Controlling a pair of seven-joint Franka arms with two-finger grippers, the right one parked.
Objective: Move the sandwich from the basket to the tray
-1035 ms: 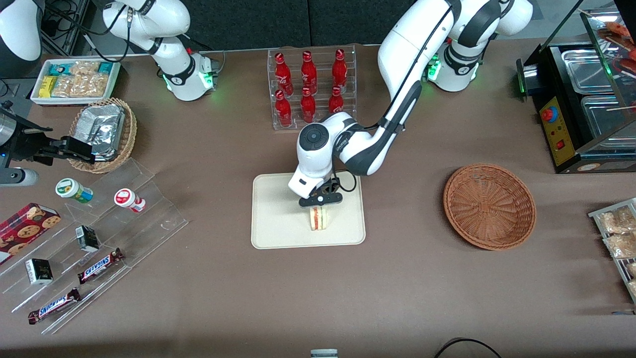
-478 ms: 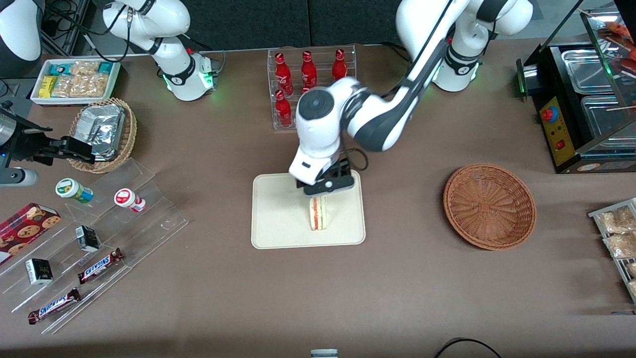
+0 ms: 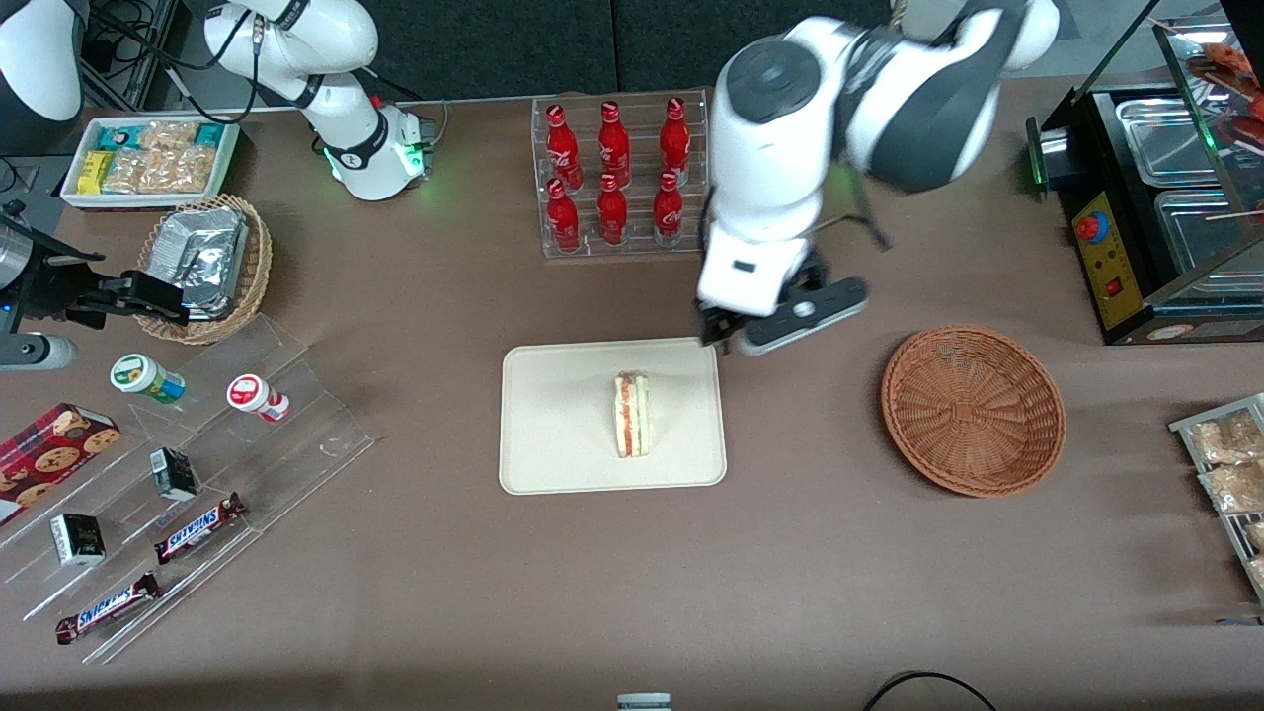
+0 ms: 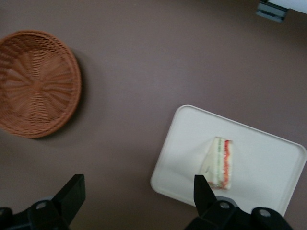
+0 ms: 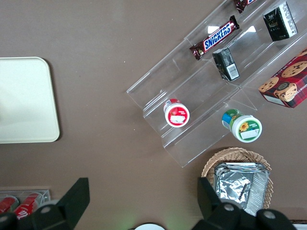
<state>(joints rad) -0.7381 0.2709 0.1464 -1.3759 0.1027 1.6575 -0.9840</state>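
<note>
The sandwich [image 3: 632, 415] stands on edge in the middle of the cream tray [image 3: 553, 415], red and green filling stripe facing up. My gripper [image 3: 785, 331] hangs high above the table, over the tray's corner toward the basket, farther from the front camera than the sandwich. It is open and holds nothing. The reddish-brown wicker basket [image 3: 973, 410] lies empty toward the working arm's end. The left wrist view looks down on the sandwich [image 4: 220, 163], the tray [image 4: 268, 153] and the basket [image 4: 36, 84], with my gripper [image 4: 136, 189] spread wide over bare tabletop.
A clear rack of red bottles [image 3: 617, 173] stands farther from the front camera than the tray. A black food warmer [image 3: 1155, 197] sits at the working arm's end. An acrylic snack shelf [image 3: 188, 464], a foil-packet basket [image 3: 207, 262] and a white snack tray [image 3: 148, 158] lie toward the parked arm's end.
My gripper has let go of the sandwich, risen and swung off toward the basket. The sandwich stays standing on the tray.
</note>
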